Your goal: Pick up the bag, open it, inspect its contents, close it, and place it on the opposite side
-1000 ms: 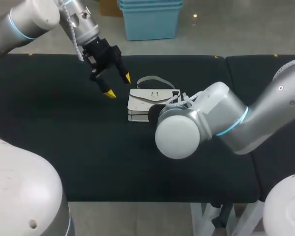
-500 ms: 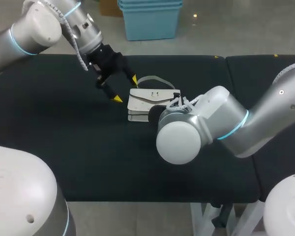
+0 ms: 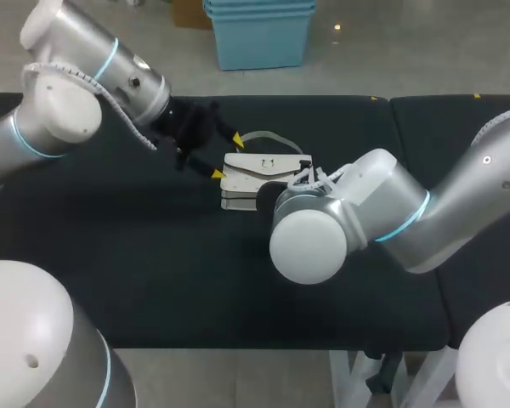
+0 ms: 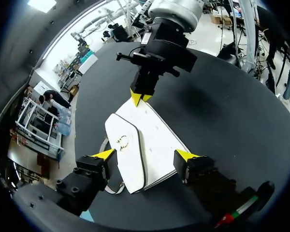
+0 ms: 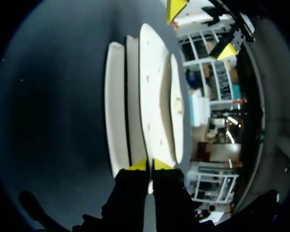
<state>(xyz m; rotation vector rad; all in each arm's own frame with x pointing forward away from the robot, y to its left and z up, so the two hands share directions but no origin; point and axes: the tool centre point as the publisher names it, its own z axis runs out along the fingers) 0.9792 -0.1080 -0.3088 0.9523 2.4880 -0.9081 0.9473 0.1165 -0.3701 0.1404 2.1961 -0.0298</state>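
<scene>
White bag (image 3: 255,170) unmoved, left claw (image 3: 227,156) now closer

The black tabletop (image 3: 110,255) is matte and plain. A seam (image 3: 389,153) runs front to back, splitting it into a wide panel and a narrower one. Small yellow marks (image 3: 374,98) dot its far edge.

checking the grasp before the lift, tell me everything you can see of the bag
The bag is a small white handbag, leather-like, with a front flap, a small ring clasp and a thin grey strap looped beside it. It lies flat and closed on the black table. The right gripper pinches one edge; the open left gripper straddles the opposite end.
</scene>
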